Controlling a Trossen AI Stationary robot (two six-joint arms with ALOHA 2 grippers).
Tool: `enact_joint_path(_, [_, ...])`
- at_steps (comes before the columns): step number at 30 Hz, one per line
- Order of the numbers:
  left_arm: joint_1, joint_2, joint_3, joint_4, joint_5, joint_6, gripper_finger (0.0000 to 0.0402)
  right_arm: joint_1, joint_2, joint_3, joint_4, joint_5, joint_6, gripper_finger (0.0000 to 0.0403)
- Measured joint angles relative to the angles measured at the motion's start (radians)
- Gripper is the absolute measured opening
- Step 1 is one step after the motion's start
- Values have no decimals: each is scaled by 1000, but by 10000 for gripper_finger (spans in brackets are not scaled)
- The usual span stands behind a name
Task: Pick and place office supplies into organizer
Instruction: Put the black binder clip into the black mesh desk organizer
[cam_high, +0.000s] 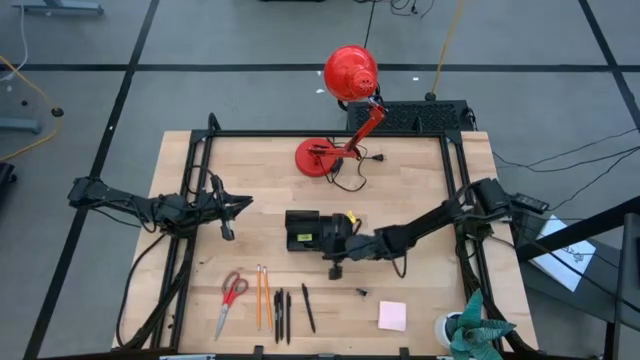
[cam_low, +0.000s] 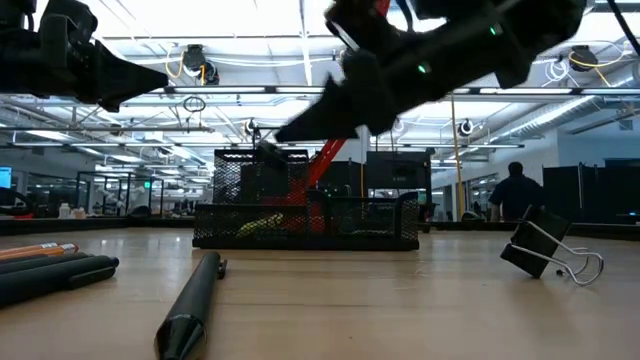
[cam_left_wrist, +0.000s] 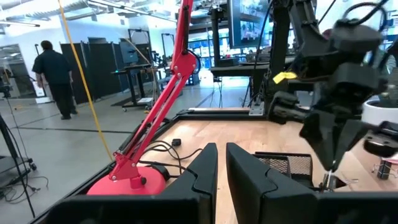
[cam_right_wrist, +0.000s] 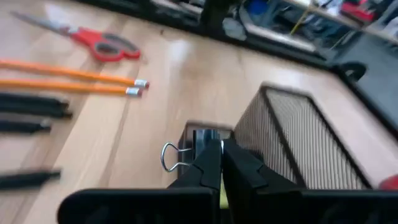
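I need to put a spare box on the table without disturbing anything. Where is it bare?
The tabletop is bare right of the red lamp base, and between the left gripper and the lamp. It is crowded around the organizer and right gripper, and the scissors.

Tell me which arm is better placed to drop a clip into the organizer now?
The right: its gripper holds a binder clip over the organizer, while the left gripper waits farther off.

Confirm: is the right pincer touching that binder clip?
Touching. The right wrist view shows the right pincer closed on the binder clip, just over the organizer.
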Motion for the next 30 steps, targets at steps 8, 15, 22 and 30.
enact_joint_path(8, [0,0,0,-4,0,0,42,1,84,97,-140,66,-12,0])
enact_joint_path(15, [0,0,0,6,0,0,42,2,105,103,-153,133,-6,0])
enact_joint_path(22, [0,0,0,5,0,6,42,-3,103,103,-223,133,37,0])
enact_joint_path(30, [0,0,0,5,0,0,42,-3,104,103,-223,132,61,8])
